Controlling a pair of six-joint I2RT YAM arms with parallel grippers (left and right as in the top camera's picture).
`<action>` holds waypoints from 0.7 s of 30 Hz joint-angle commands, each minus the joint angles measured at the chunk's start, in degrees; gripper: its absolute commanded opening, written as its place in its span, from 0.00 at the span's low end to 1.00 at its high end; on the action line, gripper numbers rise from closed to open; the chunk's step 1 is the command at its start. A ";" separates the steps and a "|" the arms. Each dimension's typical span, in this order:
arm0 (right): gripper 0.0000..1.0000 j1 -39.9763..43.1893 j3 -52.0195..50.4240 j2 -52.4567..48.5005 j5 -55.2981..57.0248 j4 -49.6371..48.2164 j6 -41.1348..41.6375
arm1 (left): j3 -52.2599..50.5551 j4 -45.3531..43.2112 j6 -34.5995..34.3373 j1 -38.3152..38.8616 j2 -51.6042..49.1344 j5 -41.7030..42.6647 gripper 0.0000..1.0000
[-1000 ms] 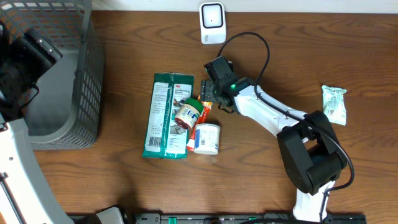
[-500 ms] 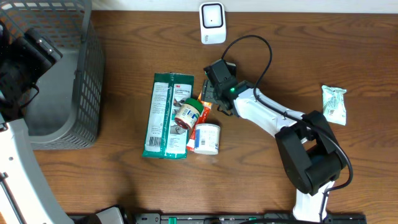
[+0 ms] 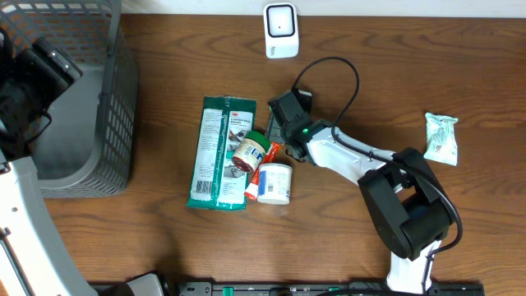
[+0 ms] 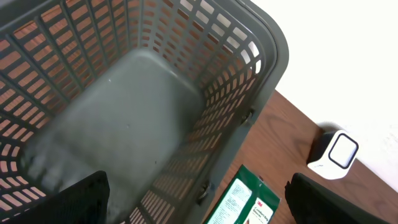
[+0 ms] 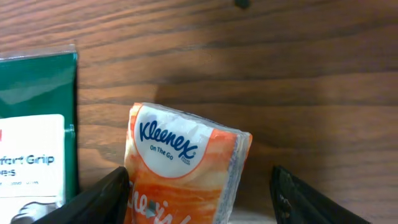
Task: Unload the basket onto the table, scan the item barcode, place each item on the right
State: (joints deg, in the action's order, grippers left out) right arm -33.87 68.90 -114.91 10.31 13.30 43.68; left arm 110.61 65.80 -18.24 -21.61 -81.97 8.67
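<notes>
An orange-and-white Kleenex tissue pack [image 5: 186, 168] lies flat on the wooden table, its top end between my right gripper's [image 5: 199, 202] fingers. The jaws stand open around it: the left finger [image 5: 102, 199] is at the pack's edge and the right finger [image 5: 305, 199] is well apart from it. In the overhead view the right gripper [image 3: 282, 140] hovers over the pack [image 3: 271, 151], hiding most of it. The white scanner [image 3: 280, 31] stands at the table's back edge. My left gripper [image 4: 199, 208] is open and empty above the grey basket [image 4: 267, 43].
A green 3M package [image 3: 220, 152] lies left of the pack, with a red-labelled jar [image 3: 249, 153] on it and a white tub [image 3: 274, 182] beside it. A small green packet [image 3: 441, 137] lies at the far right. The basket [image 3: 123, 99] fills the left corner.
The right gripper has shifted slightly toward the front of the table over the tissue pack and its jaws have narrowed a little. The left arm has not moved.
</notes>
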 commanded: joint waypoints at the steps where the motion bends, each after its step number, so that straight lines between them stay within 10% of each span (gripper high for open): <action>1: 0.67 1.95 -0.94 1.29 4.20 3.06 -0.94 | 0.11 0.11 -0.50 -0.24 -0.04 -0.11 0.88; 21: 0.77 11.28 -0.63 9.18 -9.90 18.43 -12.00 | 0.11 0.11 -0.52 -0.24 -0.04 -0.11 0.88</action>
State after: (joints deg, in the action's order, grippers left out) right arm -23.79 68.38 -108.12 4.34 31.86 35.31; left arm 110.61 65.80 -18.24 -21.61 -81.97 8.69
